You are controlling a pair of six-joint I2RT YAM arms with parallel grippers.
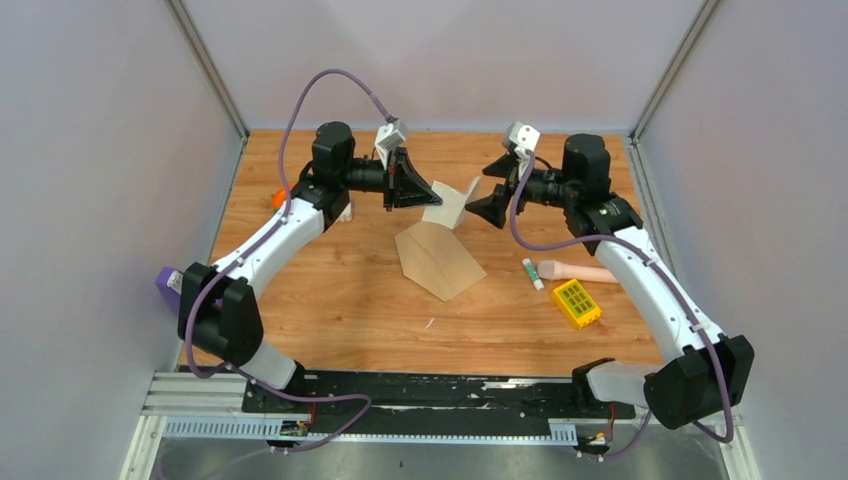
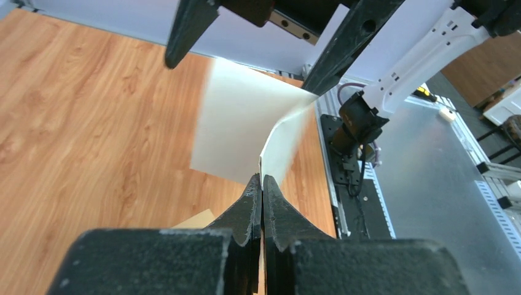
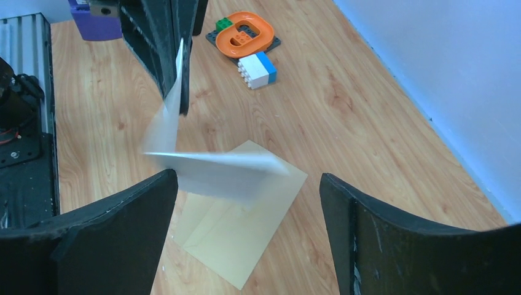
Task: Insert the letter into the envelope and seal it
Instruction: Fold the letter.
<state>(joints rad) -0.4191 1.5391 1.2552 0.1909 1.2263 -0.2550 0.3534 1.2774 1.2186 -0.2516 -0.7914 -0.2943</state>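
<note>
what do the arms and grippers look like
The left arm and right arm both have curved white link shells joined by black joint housings. A purple cable loops along each. Each wrist carries a small white camera block. The left gripper and right gripper are matte black, with two broad fingers tapering to tips. A tiny green light shows on the right arm.

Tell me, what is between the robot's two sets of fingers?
The letter, pinched by the left fingers and held above the table. The right fingers stand open near it. The top view shows this.
</note>
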